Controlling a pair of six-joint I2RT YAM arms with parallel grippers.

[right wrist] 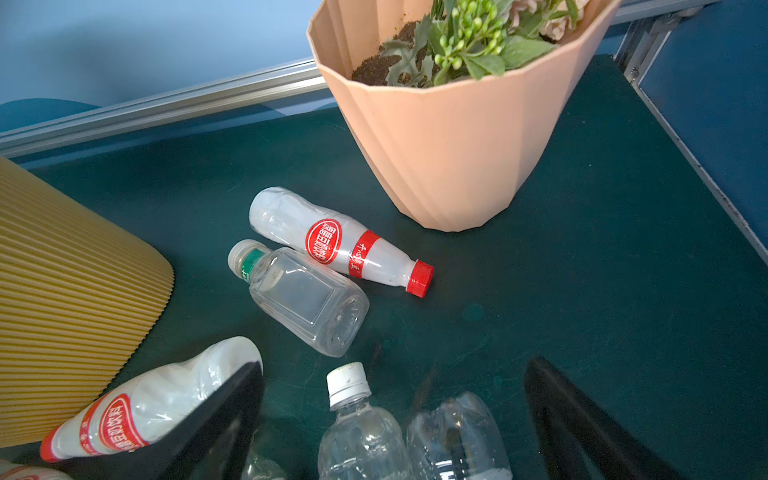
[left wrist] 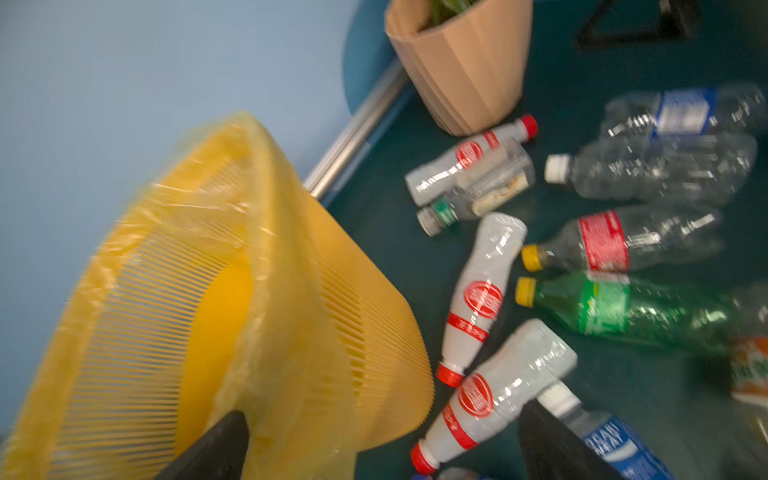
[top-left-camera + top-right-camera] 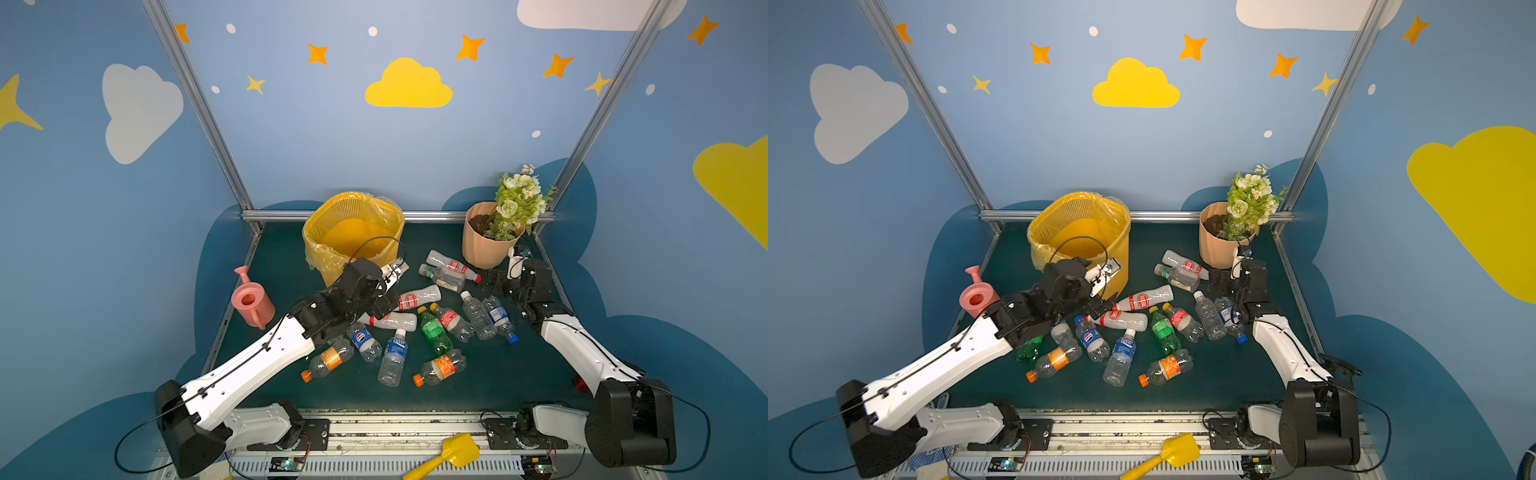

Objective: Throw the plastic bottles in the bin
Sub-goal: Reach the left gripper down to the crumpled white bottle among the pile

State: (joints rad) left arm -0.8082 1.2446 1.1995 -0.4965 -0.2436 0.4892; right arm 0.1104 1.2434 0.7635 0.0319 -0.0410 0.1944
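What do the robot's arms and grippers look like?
The left arm and right arm have white shell links with chunky black joints. Thin black cables loop along them. The left gripper and right gripper are black and tapered.

The blue-labelled bottle [image 3: 363, 338] shows a Pepsi globe logo; the white bottle [image 1: 332, 245] carries Chinese characters in a red oval.

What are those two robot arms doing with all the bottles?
They are tidying up: the plastic bottles should go in the yellow bin. Right now, the bottles lie scattered on the green table, and none shows inside the bin. The left gripper is open beside the bin, by the white bottles with red caps. The right gripper is open too, near the flower pot. Neither holds anything yet.
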